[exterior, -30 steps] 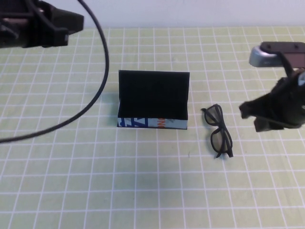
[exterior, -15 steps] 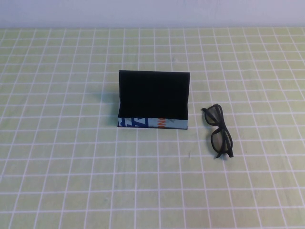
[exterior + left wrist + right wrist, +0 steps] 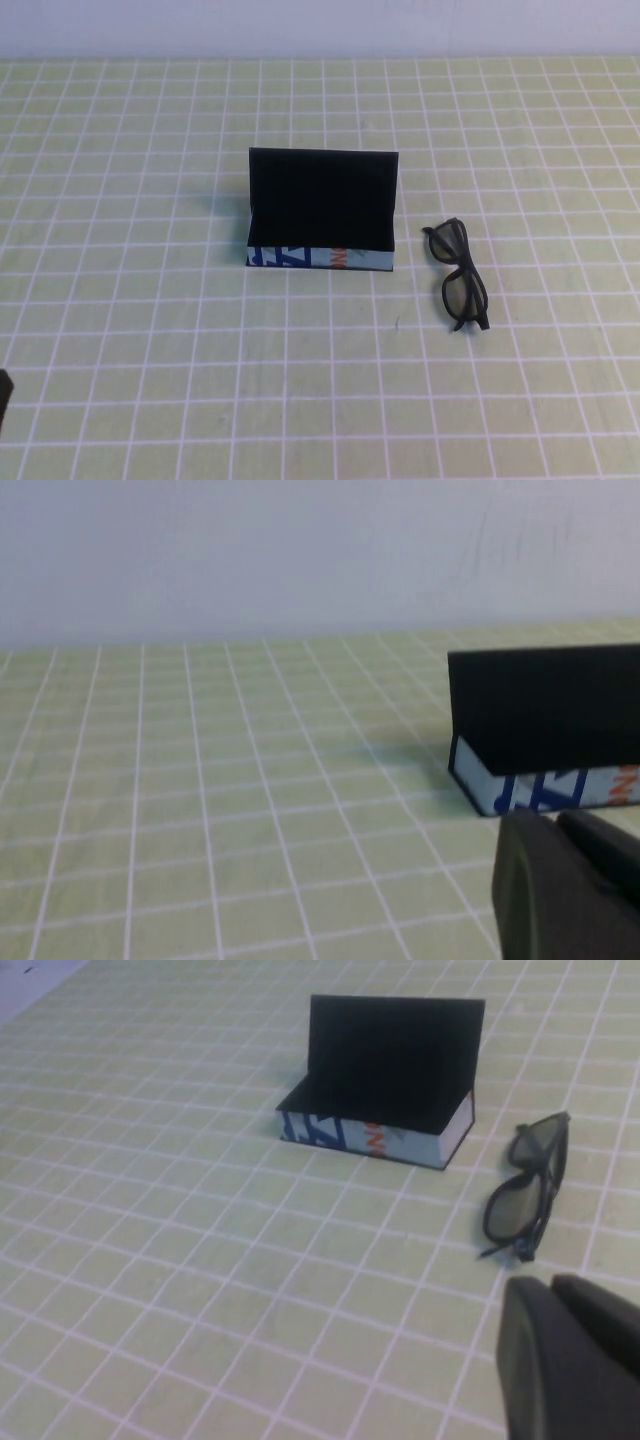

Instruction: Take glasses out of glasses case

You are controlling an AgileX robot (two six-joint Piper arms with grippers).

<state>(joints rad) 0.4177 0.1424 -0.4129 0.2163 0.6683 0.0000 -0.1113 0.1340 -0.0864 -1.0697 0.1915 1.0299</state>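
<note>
In the high view, the flat rectangular black glasses case [image 3: 322, 212] with its light blue printed side strip stands open, lid upright, on the green grid-patterned surface [image 3: 150, 380]; the black thick-framed plastic glasses [image 3: 460, 275] with dark lenses lie folded on the surface just beside the case, on its right, outside it. In the left wrist view, the left gripper [image 3: 570, 885] shows as dark fingers near the case's strip end; they are closed. In the right wrist view, the right gripper [image 3: 570, 1355] sits high, near the glasses, fingers pressed together and holding nothing.
</note>
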